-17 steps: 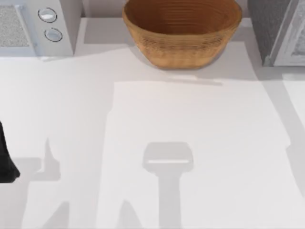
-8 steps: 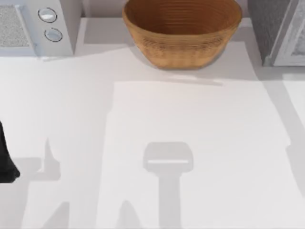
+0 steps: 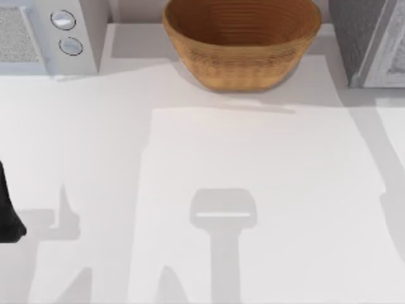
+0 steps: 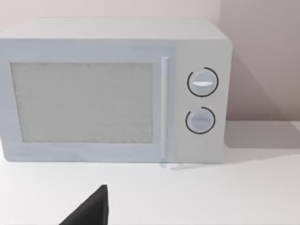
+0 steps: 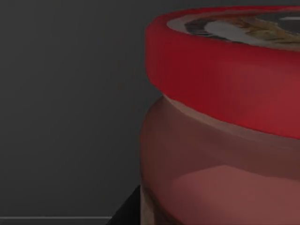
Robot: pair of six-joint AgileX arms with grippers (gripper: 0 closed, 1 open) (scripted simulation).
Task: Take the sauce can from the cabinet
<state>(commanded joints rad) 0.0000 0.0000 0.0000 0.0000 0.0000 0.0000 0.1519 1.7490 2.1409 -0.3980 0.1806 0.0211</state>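
A wicker basket (image 3: 242,41) is seen at the far edge of the table (image 3: 253,164) in the top view, and its bowl looks empty — just bare woven ribs inside. To the basket's left a white microwave (image 3: 44,35) is parked with its door shut; to the basket's right a grey cabinet (image 3: 370,41) is cut off by the corner.

The sauce can (image 5: 225,122) is caught very close in the right wrist view: red lid with a dark mark on top, reddish body underneath, a dark wall behind it. So it is placed right in front of the right gripper, off to the basket's right presumably, though that can't be confirmed from above. A dark sliver of one finger (image 5: 126,211) is seen just beside the can's lower body. Whether the can is actually clamped can't be told, and how far the right fingers are spread can't be told either.

The left arm (image 3: 9,209) is parked well to the basket's left, at the table's near-left edge. In the left wrist view the microwave (image 4: 115,91) is faced head-on, with one dark fingertip (image 4: 91,211) poking in — the left hand's opening can't be judged.

Compared with the earlier top frames, nothing is changed: basket, shadows and left arm are all found in the same spots.
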